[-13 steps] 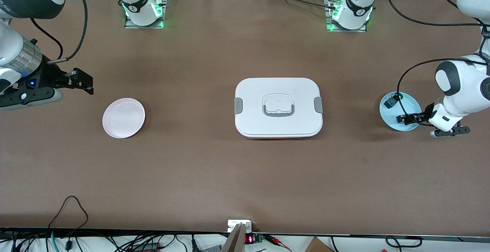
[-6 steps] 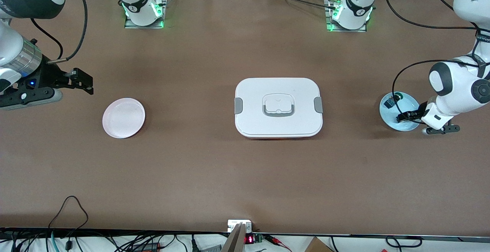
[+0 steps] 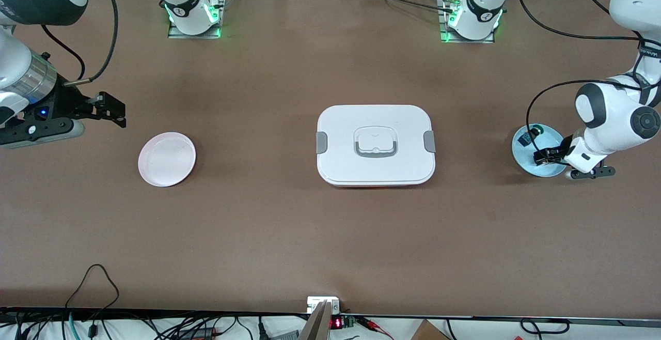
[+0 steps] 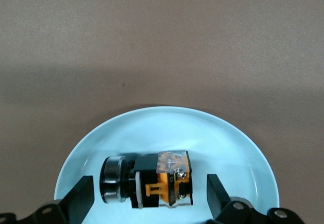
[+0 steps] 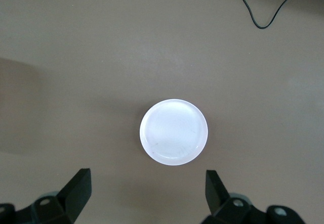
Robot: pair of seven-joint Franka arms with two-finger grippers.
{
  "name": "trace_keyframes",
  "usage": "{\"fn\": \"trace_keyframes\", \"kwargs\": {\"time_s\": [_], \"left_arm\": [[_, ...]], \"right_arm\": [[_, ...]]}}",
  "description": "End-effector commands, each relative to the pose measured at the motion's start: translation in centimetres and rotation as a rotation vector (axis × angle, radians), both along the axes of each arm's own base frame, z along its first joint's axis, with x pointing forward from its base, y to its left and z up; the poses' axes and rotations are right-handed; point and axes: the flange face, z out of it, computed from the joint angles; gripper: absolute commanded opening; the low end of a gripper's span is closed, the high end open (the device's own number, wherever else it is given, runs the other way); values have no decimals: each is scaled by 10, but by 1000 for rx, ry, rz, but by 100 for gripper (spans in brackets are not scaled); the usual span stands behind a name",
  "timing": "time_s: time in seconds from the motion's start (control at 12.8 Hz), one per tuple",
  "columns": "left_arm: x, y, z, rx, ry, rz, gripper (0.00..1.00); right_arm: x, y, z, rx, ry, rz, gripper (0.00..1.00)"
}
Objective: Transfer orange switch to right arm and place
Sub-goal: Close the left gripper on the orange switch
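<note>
The orange switch (image 4: 162, 185) lies on its side on the light blue plate (image 4: 223, 143), black with a silver ring end and an orange section. My left gripper (image 4: 149, 198) is open and low over the plate, one finger at each end of the switch, not touching it. In the front view the left gripper (image 3: 543, 156) is over the blue plate (image 3: 526, 156) at the left arm's end of the table and leaves the switch in view. My right gripper (image 3: 111, 110) is open and empty, waiting in the air near the pink plate (image 3: 167, 159).
Only the switch lies on the blue plate. A white lidded box with grey latches (image 3: 376, 145) stands mid-table. The pink plate also shows in the right wrist view (image 5: 173, 132), with nothing on it.
My left arm has shifted a little toward the table's middle, bringing its gripper further over the blue plate. The right arm has not moved.
</note>
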Motion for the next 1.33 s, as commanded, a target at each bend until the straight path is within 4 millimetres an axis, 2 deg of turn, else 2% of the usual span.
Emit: {"fn": "trace_keyframes", "kwargs": {"time_s": [0.0,0.31,0.47,0.7,0.78,0.94,1.1,1.25], "left_arm": [[1,2,-7,1,-27,-14,98],[-1,5,-12,0,-24,-8,95],[-2,4,-13,-3,-19,-3,68],[-5,2,-12,-18,31,-3,48],[-3,1,-7,-16,31,-6,44],[3,0,11,-6,6,-13,43],[11,-7,37,4,-23,-34,43],[30,-18,72,-8,-10,-73,43]], "right_arm": [[-2,0,7,10,-10,0,100],[-2,0,8,10,-12,0,100],[-2,1,8,10,-12,1,100],[-2,2,7,9,-10,0,100],[-2,2,7,9,-10,-1,100],[-2,2,8,6,-12,-1,100],[-1,2,8,5,-19,-2,100],[-2,2,8,5,-17,-2,100]]}}
